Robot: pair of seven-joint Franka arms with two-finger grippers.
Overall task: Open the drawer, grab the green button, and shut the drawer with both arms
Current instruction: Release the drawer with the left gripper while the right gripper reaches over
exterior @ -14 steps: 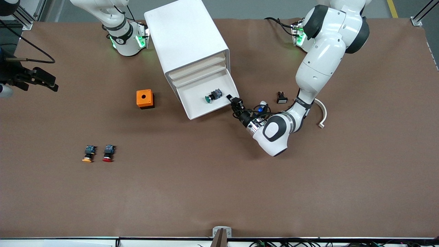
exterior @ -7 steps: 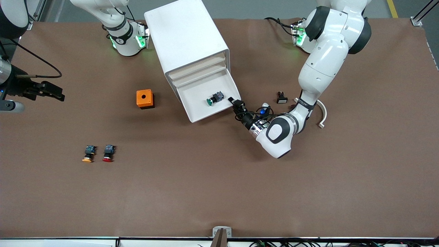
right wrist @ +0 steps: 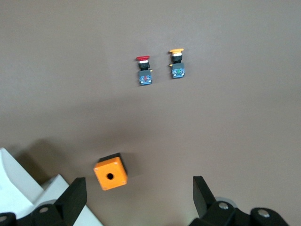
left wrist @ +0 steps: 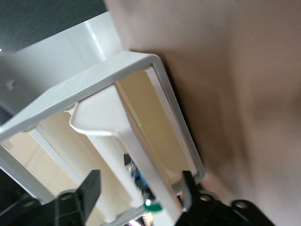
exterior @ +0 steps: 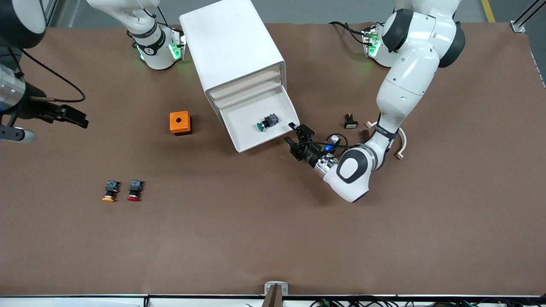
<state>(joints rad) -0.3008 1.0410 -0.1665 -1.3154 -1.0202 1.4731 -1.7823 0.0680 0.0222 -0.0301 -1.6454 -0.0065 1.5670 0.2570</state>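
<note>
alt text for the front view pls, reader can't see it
A white cabinet has its bottom drawer pulled out with a green button lying inside; the left gripper, jaws open, sits just off the drawer's front corner. The right gripper hangs over the right arm's end of the table. An orange box sits beside the cabinet, with yellow and red buttons nearer the camera.
</note>
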